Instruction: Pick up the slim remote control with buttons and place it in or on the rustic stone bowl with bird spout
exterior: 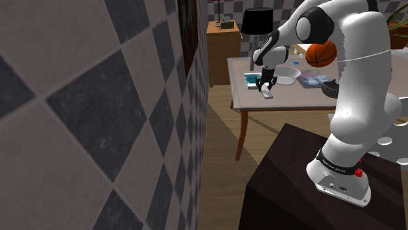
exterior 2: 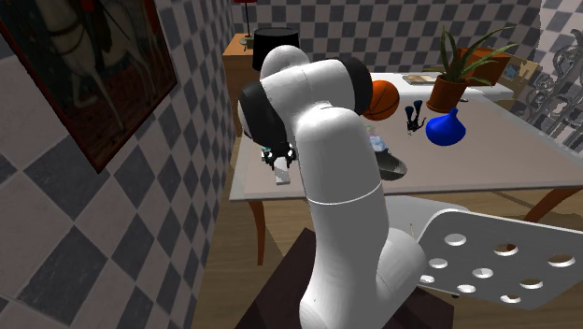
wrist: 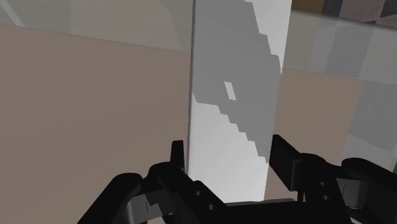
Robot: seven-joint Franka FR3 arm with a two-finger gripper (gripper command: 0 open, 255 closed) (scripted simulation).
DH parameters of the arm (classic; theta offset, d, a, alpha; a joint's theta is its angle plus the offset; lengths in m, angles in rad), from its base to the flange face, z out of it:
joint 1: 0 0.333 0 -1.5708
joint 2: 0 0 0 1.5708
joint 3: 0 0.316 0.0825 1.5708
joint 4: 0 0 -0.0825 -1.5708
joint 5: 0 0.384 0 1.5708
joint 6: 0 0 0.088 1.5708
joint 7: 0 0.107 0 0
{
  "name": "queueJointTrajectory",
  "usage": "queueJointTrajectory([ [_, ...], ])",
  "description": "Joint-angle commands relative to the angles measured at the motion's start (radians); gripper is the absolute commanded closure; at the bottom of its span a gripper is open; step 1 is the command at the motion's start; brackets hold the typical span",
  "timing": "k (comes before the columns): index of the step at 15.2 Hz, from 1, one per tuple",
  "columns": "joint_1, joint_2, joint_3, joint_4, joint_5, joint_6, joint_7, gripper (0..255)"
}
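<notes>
Remote [wrist: 232,95] — slim, white-grey slab — clasped by gripper [wrist: 229,154].

The counter [exterior 2: 495,164] carries an orange basketball [exterior 2: 384,98] toward its far side. A blue flask-shaped vase [exterior 2: 446,129] sits near the counter's middle, with a small dark figure [exterior 2: 413,114] just beside it. A potted plant [exterior 2: 447,91] in a reddish pot stands at the counter's far edge. A black lampshade [exterior 2: 275,47] rises at the counter's far corner, and a wooden cabinet [exterior: 221,55] stands beyond that corner. A white perforated chair [exterior 2: 486,262] is at the counter's near side. A chequered wall [exterior 2: 187,140] bearing a framed picture [exterior 2: 84,75] runs past the counter's end.
</notes>
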Motion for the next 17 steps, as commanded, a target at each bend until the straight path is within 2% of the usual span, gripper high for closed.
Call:
queueJointTrajectory([
  [1, 0.004, -0.018, -0.007, 0.003, -0.01, -0.019, 0.006, 255],
  [17, 0.034, -0.148, -0.048, 0.051, -0.089, -0.186, 0.059, 255],
])
